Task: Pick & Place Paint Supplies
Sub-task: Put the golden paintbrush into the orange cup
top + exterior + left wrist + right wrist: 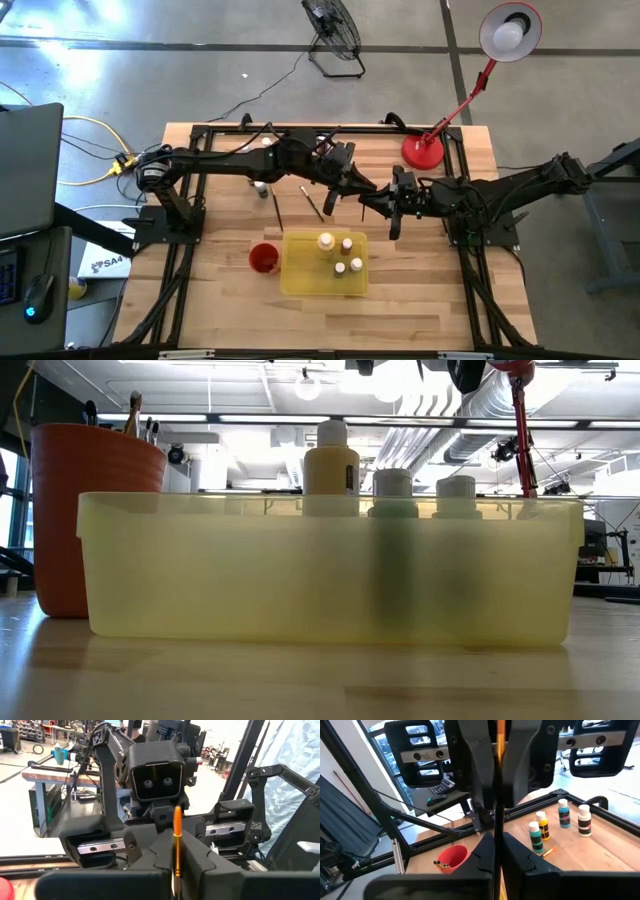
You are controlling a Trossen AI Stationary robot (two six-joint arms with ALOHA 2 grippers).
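Hanging above the table between the two arms, a dark-handled paintbrush (pixel 177 840) is gripped from both ends at once. The left gripper (pixel 355 185) is closed narrow on it, and the right gripper (pixel 392 203) is pinched tight on the same handle, the two sets of fingers almost touching. A handover is judged to be in hand.

The chief risk lies in the release. If either arm is drawn away while both pinches hold, the thin handle could be bent or wrenched out of one grip. If one pinch is let go before the other is secure, the brush could swivel on its round shaft or be dropped. How much of the handle is caught by the left fingers cannot be told.

A fall from here would likely end near the yellow tray (pixel 300 285), where the standing paint bottles (pixel 326 242) could be knocked over. The red cup (pixel 263 258), just beside the tray, already holds brushes (pixel 135 405); if it is the goal, a tilted brush could snag on them or tip the cup.

Two more brushes (pixel 277 208) lie on the bare wood, and further bottles (pixel 563 813) stand well apart from the tray and could be swept by a low arm.
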